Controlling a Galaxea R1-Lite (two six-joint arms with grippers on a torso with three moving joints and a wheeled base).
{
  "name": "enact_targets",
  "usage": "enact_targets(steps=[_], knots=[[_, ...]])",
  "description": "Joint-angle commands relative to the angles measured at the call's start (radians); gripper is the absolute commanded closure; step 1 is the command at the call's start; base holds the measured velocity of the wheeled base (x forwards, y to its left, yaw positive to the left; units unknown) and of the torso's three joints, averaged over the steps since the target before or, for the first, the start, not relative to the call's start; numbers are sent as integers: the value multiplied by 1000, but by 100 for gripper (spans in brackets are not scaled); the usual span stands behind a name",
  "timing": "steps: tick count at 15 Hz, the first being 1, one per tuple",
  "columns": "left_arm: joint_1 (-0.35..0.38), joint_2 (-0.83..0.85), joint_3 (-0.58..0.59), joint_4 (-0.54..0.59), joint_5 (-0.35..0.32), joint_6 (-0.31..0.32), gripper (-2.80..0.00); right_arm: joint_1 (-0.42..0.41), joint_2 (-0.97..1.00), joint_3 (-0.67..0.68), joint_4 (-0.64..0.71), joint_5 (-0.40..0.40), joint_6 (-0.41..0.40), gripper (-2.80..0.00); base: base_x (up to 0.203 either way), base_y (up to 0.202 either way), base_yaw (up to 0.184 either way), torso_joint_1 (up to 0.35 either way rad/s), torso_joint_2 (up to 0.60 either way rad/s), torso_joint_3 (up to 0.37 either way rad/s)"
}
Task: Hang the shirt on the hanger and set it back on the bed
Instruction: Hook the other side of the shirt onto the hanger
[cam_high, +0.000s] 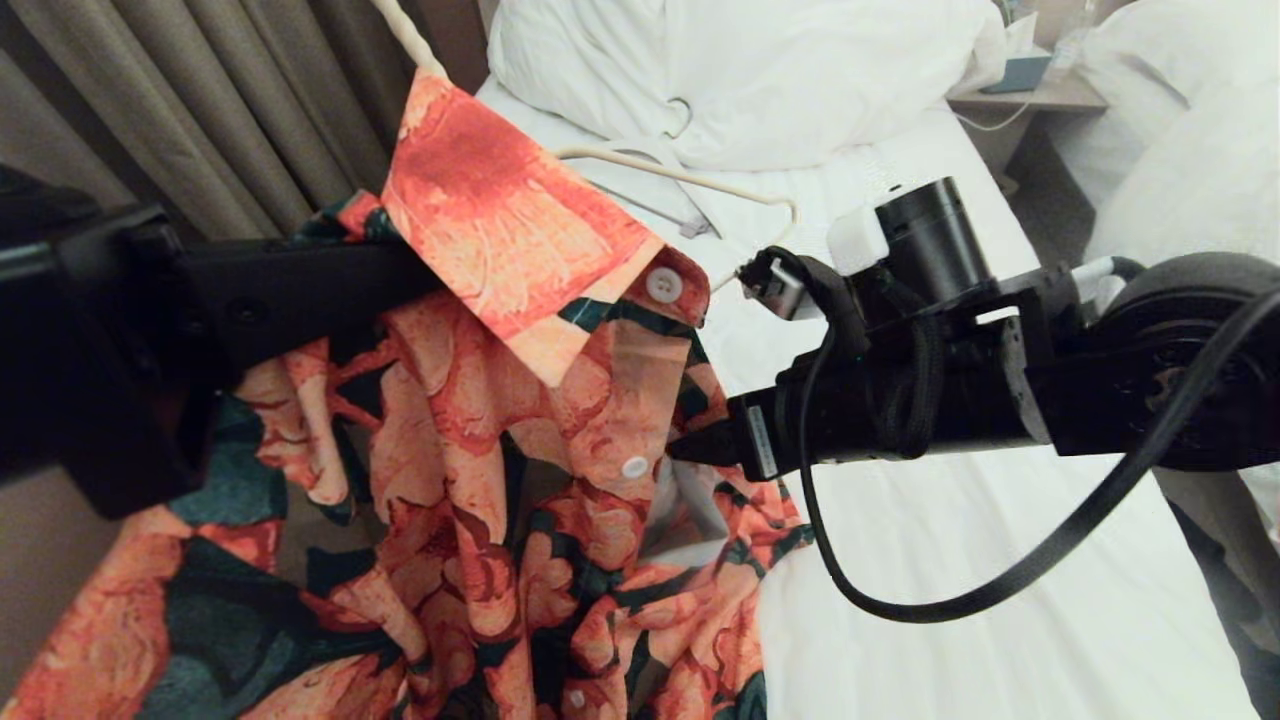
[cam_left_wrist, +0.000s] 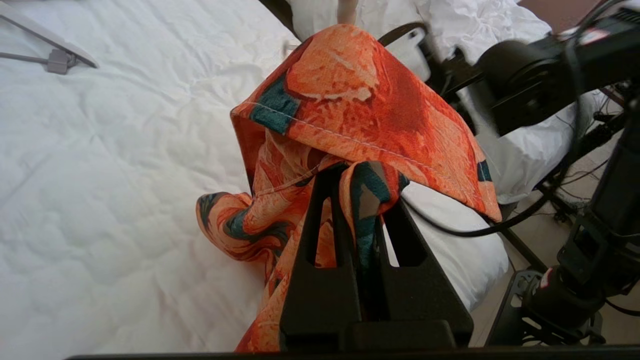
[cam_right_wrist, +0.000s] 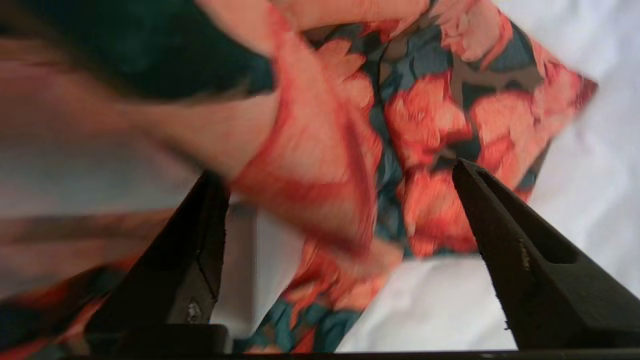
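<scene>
Floral shirt (cam_high: 500, 400), crumpled folds, above smooth white bed (cam_high: 1000, 560)

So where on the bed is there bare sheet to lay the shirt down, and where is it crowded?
Free: the white sheet of the bed below the right gripper, toward the foot. Crowded: the strip near the pillow, where the hanger lies, and the bed's left edge, where the shirt hangs from the shut left gripper.
</scene>
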Motion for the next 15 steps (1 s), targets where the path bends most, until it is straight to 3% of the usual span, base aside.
enact_targets(steps=[1, 2, 8, 10, 15], knots=[[0, -3, 0, -1, 0, -1, 0, -2, 46, 0, -12, -1, -7, -280, 0, 0, 0, 0, 0, 0], [0, -3, -2, -1, 0, -1, 0, -2, 57, -2, -19, -2, -10, 0, 0, 0, 0, 0, 0, 0], [0, -3, 0, -1, 0, -1, 0, -10, 63, -3, -113, -3, 2, 0, 0, 0, 0, 0, 0, 0], [0, -3, -2, -1, 2, -2, 0, -17, 59, 0, -177, -4, 66, 0, 0, 0, 0, 0, 0, 0], [-14, 7, -11, -1, 0, -4, 0, -115, 16, 28, -194, -8, 102, 0, 0, 0, 0, 0, 0, 0]])
